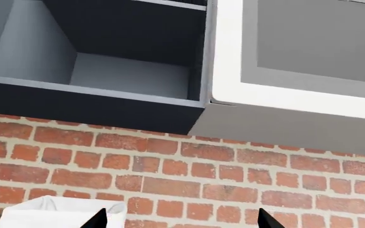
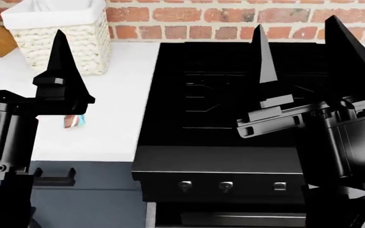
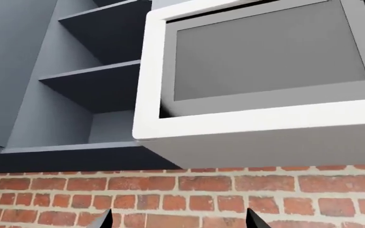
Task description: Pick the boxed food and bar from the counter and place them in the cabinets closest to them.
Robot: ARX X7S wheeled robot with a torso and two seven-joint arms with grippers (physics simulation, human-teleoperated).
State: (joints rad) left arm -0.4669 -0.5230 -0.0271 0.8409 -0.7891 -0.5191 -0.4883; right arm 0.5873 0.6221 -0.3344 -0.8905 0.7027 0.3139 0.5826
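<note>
Both pincers stand empty with fingers spread and pointing up, the left gripper [image 2: 24,52] over the counter [image 2: 116,118] and the right gripper [image 2: 300,40] over the black stovetop [image 2: 220,95], a posture I judge to be a raised rest before any reach, since their wrist cameras look mostly at brick wall and cabinets. At about nine o'clock in the head view the bar [image 2: 73,121] lies flat on the white worktop, partly hidden behind the left gripper's finger, with the woven basket [image 2: 62,38] at eleven o'clock. The boxed food is out of view, and the wrapper's lettering is too small to read.
</note>
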